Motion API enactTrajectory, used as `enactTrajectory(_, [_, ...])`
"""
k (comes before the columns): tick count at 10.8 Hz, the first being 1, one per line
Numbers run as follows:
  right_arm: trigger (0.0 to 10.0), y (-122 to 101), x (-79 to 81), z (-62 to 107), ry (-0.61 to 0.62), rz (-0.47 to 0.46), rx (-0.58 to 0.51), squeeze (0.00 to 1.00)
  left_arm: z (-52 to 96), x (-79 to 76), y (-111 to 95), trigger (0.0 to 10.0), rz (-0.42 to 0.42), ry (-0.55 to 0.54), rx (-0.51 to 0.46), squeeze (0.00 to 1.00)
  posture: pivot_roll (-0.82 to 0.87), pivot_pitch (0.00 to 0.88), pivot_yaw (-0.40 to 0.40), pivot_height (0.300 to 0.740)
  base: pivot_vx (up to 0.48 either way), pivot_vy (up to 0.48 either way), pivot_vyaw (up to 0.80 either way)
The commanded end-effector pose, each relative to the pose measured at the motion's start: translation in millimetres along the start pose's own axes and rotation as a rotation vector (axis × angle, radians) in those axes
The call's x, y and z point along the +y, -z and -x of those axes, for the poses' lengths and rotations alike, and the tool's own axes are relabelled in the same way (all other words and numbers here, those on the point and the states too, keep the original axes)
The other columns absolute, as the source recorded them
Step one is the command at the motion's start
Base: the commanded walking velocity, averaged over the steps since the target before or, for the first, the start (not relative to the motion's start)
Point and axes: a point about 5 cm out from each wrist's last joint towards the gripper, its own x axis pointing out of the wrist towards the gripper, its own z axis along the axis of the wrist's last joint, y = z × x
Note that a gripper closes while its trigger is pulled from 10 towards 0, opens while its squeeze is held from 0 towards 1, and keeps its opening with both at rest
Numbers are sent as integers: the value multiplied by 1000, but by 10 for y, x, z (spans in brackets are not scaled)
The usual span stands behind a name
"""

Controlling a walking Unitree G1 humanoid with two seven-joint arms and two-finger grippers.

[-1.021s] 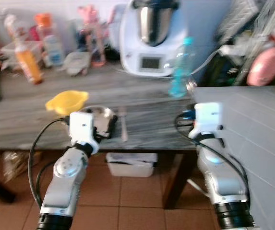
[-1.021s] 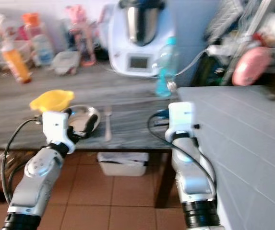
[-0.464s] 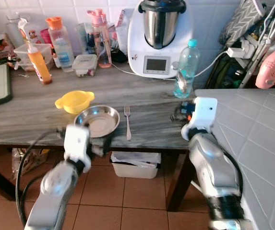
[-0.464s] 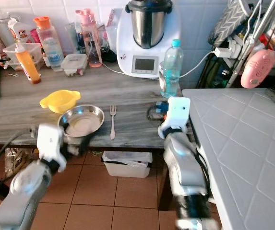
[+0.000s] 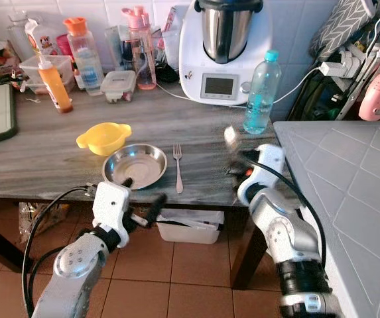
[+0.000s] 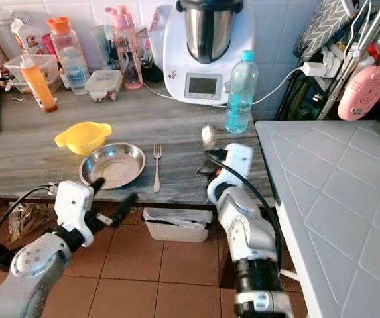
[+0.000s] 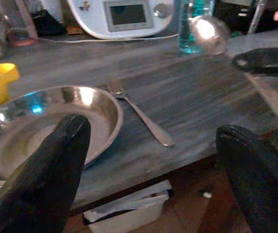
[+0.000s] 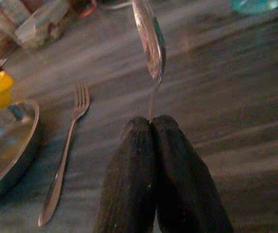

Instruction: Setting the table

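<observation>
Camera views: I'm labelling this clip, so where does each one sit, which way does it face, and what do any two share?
Left eye and right eye views: on the head, facing forward and down at the wooden table; both silver arms show.
Left wrist view: along the open left tool, over the steel plate and fork.
Right wrist view: along the right tool, shut on a spoon.
Shared: plate, fork and spoon appear in both wrist views and both eye views.
</observation>
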Motion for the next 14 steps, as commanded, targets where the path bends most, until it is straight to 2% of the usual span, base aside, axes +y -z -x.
enactTrajectory(1, [10000,16,83,-49,-50,0,40,0,25,-20,-8,10000,-8,29,11,0,103,13,29,740,0,0,0])
enactTrajectory(4, [10000,39,251,-177,-148,-106,98,0,60,-26,27,10000,-7,39,34,0,120,15,24,740,0,0,0])
enactTrajectory(6, [10000,7,278,-255,-159,-129,101,0,85,-39,82,10000,-3,47,51,0,130,18,21,740,0,0,0])
enactTrajectory(7, [10000,-6,259,-290,-140,-164,93,0,94,-42,106,10000,-5,49,59,0,137,22,18,740,0,0,0])
enactTrajectory(10, [10000,4,263,-336,-121,-164,90,0,119,-54,116,10000,-9,53,67,0,144,38,22,740,0,0,0])
enactTrajectory(14, [10000,36,159,-408,-59,-231,96,0,185,-35,171,10000,-21,44,102,0,171,60,31,740,0,0,0])
